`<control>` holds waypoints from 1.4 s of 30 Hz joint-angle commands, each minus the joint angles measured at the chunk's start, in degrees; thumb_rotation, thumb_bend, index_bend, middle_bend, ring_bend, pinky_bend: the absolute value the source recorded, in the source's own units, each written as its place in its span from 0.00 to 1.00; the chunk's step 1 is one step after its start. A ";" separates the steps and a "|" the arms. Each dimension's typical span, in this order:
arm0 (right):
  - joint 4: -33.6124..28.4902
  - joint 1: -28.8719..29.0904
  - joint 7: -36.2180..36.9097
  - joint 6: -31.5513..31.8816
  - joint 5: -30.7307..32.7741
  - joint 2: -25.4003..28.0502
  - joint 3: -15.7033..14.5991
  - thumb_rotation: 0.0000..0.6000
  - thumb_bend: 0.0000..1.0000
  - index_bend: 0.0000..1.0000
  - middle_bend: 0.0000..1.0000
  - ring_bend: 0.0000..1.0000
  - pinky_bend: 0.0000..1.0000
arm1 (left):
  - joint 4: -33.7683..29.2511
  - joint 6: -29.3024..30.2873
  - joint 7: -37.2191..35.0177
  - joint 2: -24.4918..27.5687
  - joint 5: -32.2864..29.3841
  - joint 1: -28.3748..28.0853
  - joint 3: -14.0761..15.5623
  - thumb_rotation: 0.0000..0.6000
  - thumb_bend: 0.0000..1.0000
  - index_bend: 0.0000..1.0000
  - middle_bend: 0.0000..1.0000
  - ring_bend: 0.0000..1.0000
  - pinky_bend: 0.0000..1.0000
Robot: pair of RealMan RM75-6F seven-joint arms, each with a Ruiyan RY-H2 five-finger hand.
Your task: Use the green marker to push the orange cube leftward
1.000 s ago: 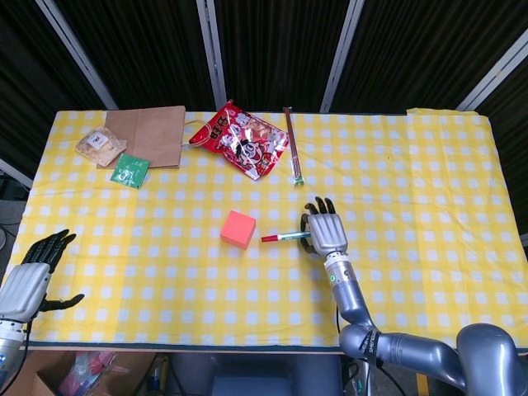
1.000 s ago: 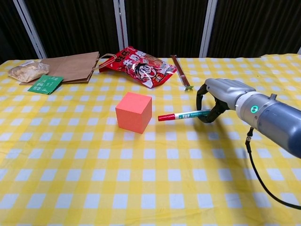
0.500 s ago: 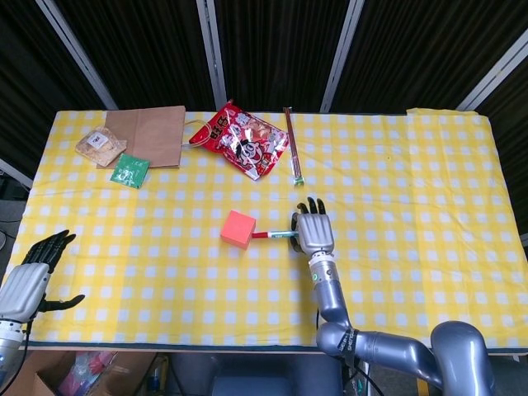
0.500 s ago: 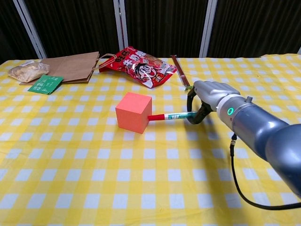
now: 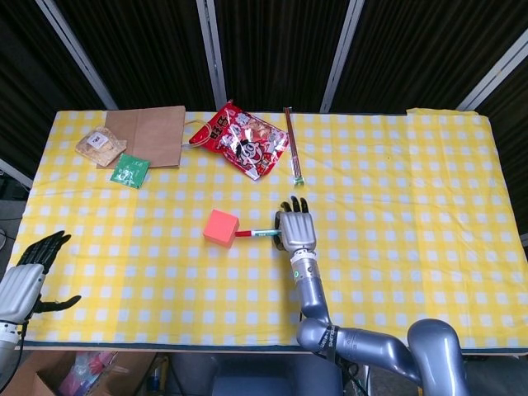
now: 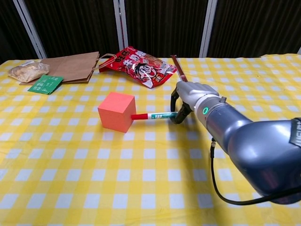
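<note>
The orange cube (image 5: 221,227) (image 6: 116,111) sits on the yellow checked cloth, left of centre. My right hand (image 5: 295,228) (image 6: 189,97) grips the green marker (image 5: 259,233) (image 6: 155,115) and holds it level, pointing left. Its red cap touches the cube's right face. My left hand (image 5: 31,273) hangs off the table's near left corner, fingers spread, holding nothing; the chest view does not show it.
At the back lie a red snack bag (image 5: 242,139) (image 6: 140,65), a brown paper bag (image 5: 148,133) (image 6: 69,66), a green packet (image 5: 129,170) (image 6: 45,84), a clear bag of pastry (image 5: 101,142) (image 6: 27,71) and a thin dark stick (image 5: 293,153) (image 6: 180,70).
My right hand has swept left with the marker. The red tip met the cube and slid it leftward across the cloth. The left hand has barely moved.
</note>
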 commanded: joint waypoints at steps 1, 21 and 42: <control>1.06 0.88 -0.08 -0.63 0.19 -1.11 0.46 1.00 0.58 0.62 0.22 0.03 0.02 | -0.05 0.03 0.11 0.10 -0.09 0.07 0.02 1.00 0.02 0.00 0.00 0.00 0.00; 4.72 2.50 0.22 -1.11 -2.47 -3.21 0.84 1.00 0.58 0.62 0.22 0.03 0.02 | 0.29 0.79 -0.20 0.48 -0.10 0.85 0.21 1.00 0.02 0.00 0.00 0.00 0.00; -9.39 -10.52 3.47 -0.04 -4.69 20.38 -4.59 1.00 0.58 0.62 0.22 0.03 0.02 | 0.32 1.01 3.27 -0.65 0.17 0.83 0.27 1.00 0.02 0.00 0.00 0.00 0.00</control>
